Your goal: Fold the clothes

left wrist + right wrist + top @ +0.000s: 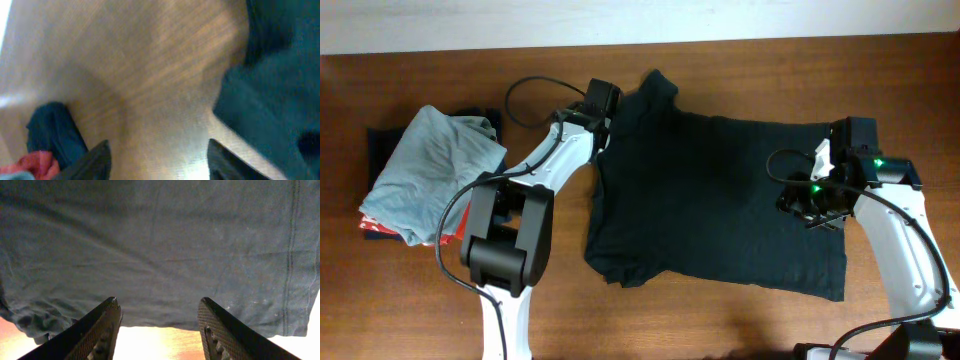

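- We see the black short-sleeved T-shirt of soft plain fabric (720, 200) lying spread out on the brown wooden table (740, 65), right of centre, with one sleeve pointing toward the far edge.
- The left gripper (603, 108) sits at the shirt's left edge, near that sleeve.
- In its wrist view the jaws stand apart with bare wood between them. That view is blurred, but the dark fabric appears to lie just to one side, not between the jaws.
- The right gripper (812, 207) hangs over the shirt's right part. Its dark ribbed fingers (102, 330) are spread, with fabric beyond them and nothing pinched.
- At the table's left, we see a crumpled light grey-blue garment (430, 170) lying on top of an orange-red folded garment (448, 236) and a navy folded garment (382, 145).
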Motion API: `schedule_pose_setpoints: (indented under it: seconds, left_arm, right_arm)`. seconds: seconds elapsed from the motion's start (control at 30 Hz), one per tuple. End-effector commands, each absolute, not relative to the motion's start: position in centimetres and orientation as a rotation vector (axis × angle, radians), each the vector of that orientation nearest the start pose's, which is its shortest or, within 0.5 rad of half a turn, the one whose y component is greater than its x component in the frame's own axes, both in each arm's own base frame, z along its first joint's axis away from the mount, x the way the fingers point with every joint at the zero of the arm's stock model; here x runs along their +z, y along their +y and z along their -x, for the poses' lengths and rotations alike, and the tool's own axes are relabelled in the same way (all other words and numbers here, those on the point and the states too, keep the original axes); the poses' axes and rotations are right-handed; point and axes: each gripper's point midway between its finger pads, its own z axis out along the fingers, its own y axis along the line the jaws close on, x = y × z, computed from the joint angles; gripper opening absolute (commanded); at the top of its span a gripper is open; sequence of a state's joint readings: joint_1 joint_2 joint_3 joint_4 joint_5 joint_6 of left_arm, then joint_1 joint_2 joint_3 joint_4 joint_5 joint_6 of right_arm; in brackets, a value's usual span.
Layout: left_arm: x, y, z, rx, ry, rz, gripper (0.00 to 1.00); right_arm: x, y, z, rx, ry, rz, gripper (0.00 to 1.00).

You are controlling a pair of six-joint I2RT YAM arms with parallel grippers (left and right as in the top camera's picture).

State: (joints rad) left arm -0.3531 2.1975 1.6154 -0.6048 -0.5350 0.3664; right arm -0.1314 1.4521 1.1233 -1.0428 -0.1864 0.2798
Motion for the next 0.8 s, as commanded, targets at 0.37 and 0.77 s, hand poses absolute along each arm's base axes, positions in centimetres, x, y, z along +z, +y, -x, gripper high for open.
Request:
schedule_pose_setpoints:
  seconds: [0.37, 0.77]
  left_arm:
    - [9.2, -16.5, -39.9, -0.115, 2.873, -0.524, 0.51]
    - [3.0, -16.0, -36.1, -0.172, 2.988, -0.535, 0.43]
  right_arm:
    - [11.8, -0.6, -29.1, 0.31, 2.878, -0.563, 0.55]
    - [11.8, -0.6, -29.1, 0.31, 2.878, -0.564, 0.56]
